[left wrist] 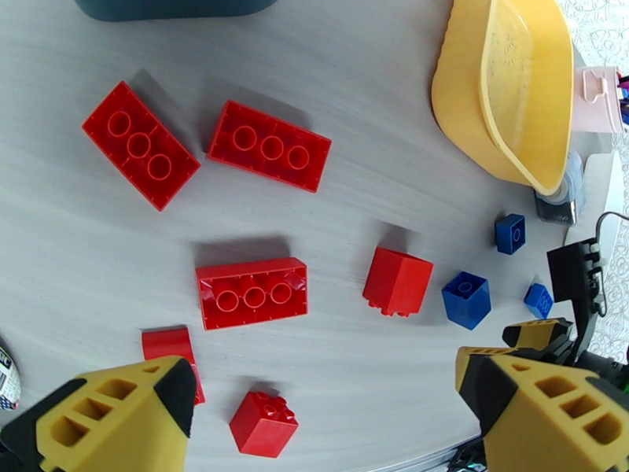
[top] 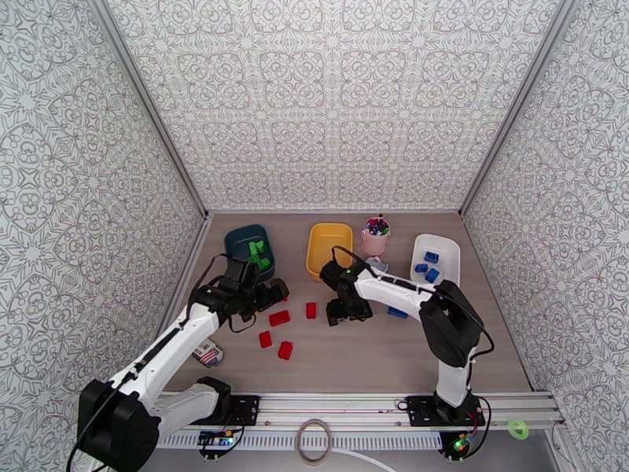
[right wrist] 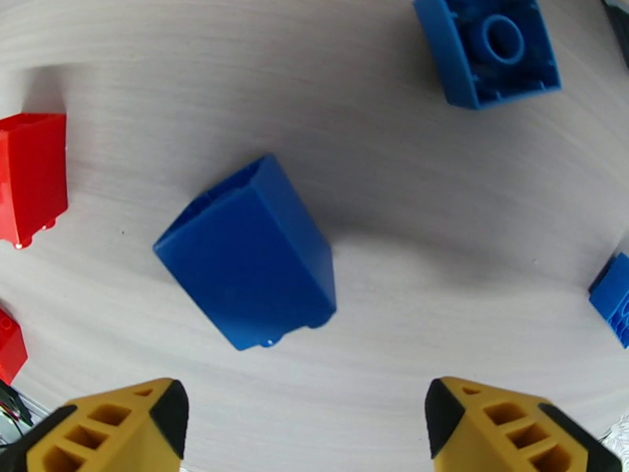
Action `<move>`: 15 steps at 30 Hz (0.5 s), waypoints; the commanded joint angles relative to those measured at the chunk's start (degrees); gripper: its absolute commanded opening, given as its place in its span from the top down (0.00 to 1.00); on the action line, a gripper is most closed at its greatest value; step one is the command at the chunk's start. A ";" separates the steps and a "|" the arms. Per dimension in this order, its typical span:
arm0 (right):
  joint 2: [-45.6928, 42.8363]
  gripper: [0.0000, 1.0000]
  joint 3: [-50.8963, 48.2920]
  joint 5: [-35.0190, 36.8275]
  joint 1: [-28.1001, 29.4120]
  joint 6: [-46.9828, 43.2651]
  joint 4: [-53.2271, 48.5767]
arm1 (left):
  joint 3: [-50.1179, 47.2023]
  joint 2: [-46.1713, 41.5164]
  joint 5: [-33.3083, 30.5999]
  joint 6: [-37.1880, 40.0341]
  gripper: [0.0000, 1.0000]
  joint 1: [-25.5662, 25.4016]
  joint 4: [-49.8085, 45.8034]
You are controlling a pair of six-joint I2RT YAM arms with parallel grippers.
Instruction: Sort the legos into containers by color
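While many bricks lie loose on the table (top: 440,348), I can see some already in tubs. Green bricks (top: 258,253) sit in the teal tub (top: 236,236) at the far left, and three blue bricks (top: 430,258) sit in the white tub (top: 450,247) at the far right. The yellow tub (top: 329,247) stands between them.

From above I count four red bricks (top: 279,317) scattered on the wood in front of the teal and yellow tubs. My left wrist camera shows more of them. Three are long ones, each showing a row of three rings, and the rest are smaller pieces.

One blue brick (right wrist: 251,265) lies tipped on its side just ahead of my right gripper (right wrist: 307,422). Its fingers stand wide apart with nothing between them. A second blue brick (right wrist: 491,45) rests hollow side up farther off, and a third pokes in at the right edge of that view.

My left gripper (left wrist: 334,411) hangs over the red bricks, near the front of the teal tub. Its fingers are spread wide and it holds nothing. A small red cube (left wrist: 263,422) lies on the table between them.

A pink cup (top: 375,239) of pens stands just beside the yellow tub on its right. A striped packet (top: 207,354) lies near the table's left edge, beside my left arm.
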 commanded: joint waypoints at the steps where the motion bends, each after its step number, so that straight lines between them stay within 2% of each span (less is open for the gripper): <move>1: 1.97 0.17 3.08 1.14 0.27 -2.55 -1.20 | -1.16 -0.64 -2.21 -3.59 0.01 -0.80 0.41; 15: 6.95 0.39 6.53 -0.52 -3.77 -7.47 -0.39 | -2.90 -3.25 -8.05 -11.33 0.01 -8.72 -1.62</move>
